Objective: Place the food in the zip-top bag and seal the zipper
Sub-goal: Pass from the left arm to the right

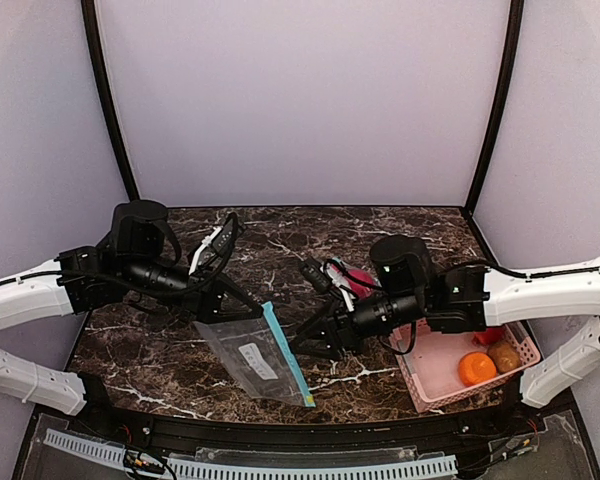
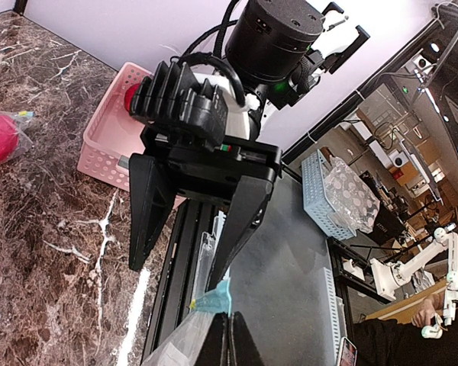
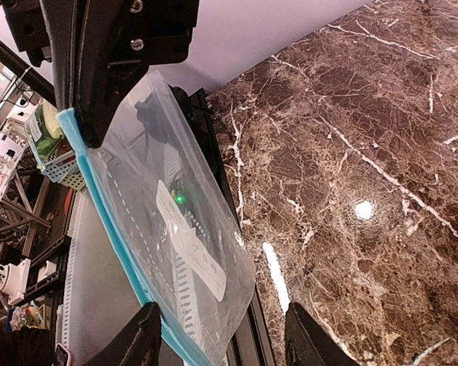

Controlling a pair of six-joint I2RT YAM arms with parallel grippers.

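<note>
A clear zip-top bag (image 1: 252, 358) with a blue zipper strip (image 1: 290, 362) hangs tilted over the table's front edge. My left gripper (image 1: 212, 312) is shut on its upper zipper corner (image 2: 217, 301). My right gripper (image 1: 308, 345) is open, and its fingers (image 3: 141, 339) straddle the lower end of the bag (image 3: 175, 229) without pinching it. One red fruit (image 1: 360, 278) lies on the table behind the right arm. An orange fruit (image 1: 476, 368) and a red one (image 1: 490, 335) sit in the pink basket (image 1: 430, 385).
A brownish round item (image 1: 503, 355) lies in the basket beside the orange fruit. The basket stands at the table's right front corner. A slotted white cable rail (image 1: 280, 468) runs below the dark marble table's (image 1: 280, 240) front edge.
</note>
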